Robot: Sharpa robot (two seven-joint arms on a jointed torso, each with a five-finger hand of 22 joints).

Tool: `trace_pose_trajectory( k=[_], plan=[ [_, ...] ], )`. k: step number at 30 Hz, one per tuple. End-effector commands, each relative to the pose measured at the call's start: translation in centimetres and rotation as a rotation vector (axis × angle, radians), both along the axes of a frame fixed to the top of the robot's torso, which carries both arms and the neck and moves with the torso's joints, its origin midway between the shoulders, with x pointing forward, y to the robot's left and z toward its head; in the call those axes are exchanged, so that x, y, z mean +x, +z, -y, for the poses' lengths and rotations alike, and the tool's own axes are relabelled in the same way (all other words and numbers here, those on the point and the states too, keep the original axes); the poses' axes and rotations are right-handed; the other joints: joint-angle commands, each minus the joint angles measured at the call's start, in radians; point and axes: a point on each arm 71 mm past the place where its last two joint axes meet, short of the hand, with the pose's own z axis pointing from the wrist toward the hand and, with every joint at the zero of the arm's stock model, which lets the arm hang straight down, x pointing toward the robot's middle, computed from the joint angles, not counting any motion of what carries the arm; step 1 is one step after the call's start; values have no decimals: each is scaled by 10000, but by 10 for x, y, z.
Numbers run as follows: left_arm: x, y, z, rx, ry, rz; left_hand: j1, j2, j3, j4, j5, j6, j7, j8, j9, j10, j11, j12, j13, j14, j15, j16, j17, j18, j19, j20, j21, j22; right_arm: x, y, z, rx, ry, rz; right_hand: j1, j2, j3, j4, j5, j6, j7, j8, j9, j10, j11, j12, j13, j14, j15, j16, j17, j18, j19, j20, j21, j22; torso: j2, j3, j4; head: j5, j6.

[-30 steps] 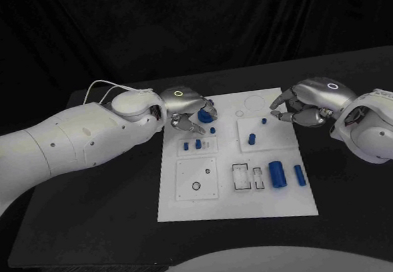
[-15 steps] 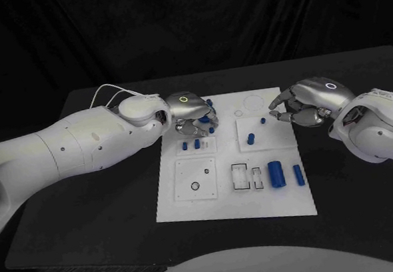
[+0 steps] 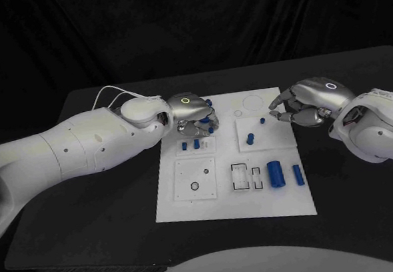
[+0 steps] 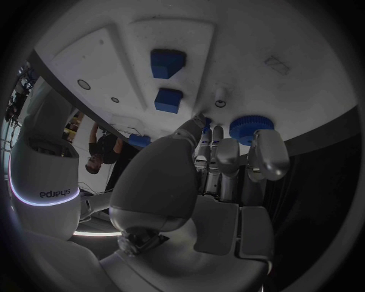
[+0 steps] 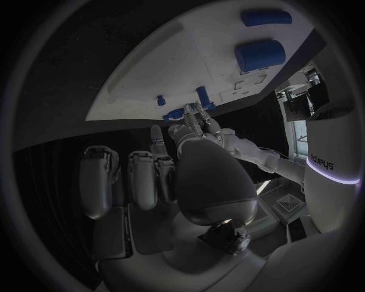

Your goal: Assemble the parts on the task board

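The white task board lies in the middle of the table. My left hand is over its far left corner, fingers pointing down. Its fingertips close around a small blue peg beside a blue gear that sits against the board. Two short blue pegs stand just in front of that hand and show as blue blocks. My right hand hovers at the board's far right edge with its fingers curled in and nothing seen in them. A small blue peg stands beside its fingertips.
A blue peg stands mid-board. A thick blue cylinder and a thinner one lie at the near right, beside two empty rectangular slots. A plate with a round hole is at the near left. Black table surrounds the board.
My left hand has shifted slightly right and lowered beside the gear, which is now mostly hidden under its fingers in the head view. The right hand has not moved.
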Motion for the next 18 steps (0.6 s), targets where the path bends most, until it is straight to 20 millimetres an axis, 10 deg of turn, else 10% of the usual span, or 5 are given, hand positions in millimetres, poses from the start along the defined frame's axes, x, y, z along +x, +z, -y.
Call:
trace_pose_trajectory(
  k=[1, 18],
  plan=[
    [-2, 0, 2, -112, -201, 114, 44, -54, 120, 6, 34, 144, -11, 58, -26, 138, -12, 7, -41, -76, -4, 19, -51, -6, 46, -19, -55, 1401, -1, 0, 0, -19, 1, -2, 88, -20, 60, 5, 56, 78, 9, -42, 12, 1066, 62, 36, 2633, 741, 24, -1, 851, 62, 499, -5, -7, 2236, 2, 14, 7, -1, -1],
    [-2, 2, 2, -314, -345, 335, 184, 21, 684, -180, -151, 1166, 0, 480, -15, 1399, -65, 32, -294, 138, -42, 149, -125, -82, 317, -43, 289, 1507, 0, -1, 0, -57, -10, -51, 91, -20, 70, 2, 61, 86, 11, -42, 13, 1066, 64, 36, 2633, 737, 26, -11, 828, 67, 490, -5, -28, 2229, 0, 6, 19, 7, -1]
  ],
)
